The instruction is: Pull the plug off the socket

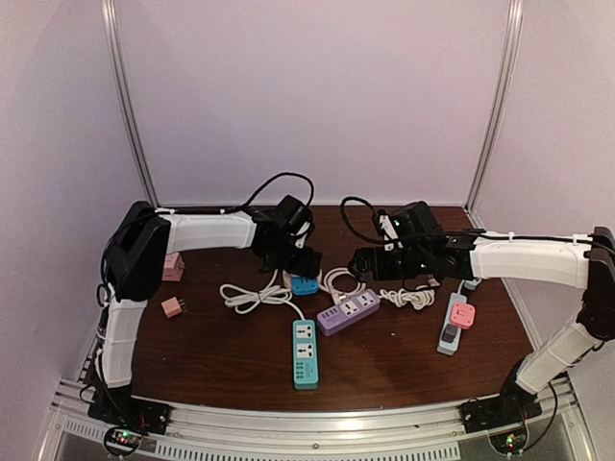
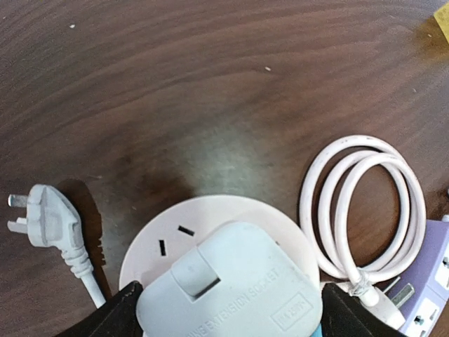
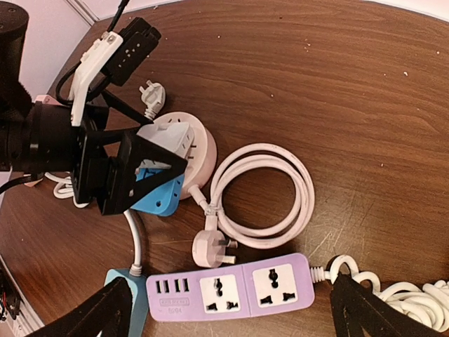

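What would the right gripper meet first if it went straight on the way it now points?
Probably the purple power strip, which lies directly ahead of the open right gripper, though depth is unclear.

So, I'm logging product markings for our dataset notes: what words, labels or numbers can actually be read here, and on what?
"EXTENSION SOCKET": embossed on the pale grey plastic adapter block; the letters before it are cut off at the picture's edge.
Small boxed mark beside that, on the same block: too blurred to read.
Small printed label on the lilac plastic power strip: too small to read.
Nothing else is legible in any view.
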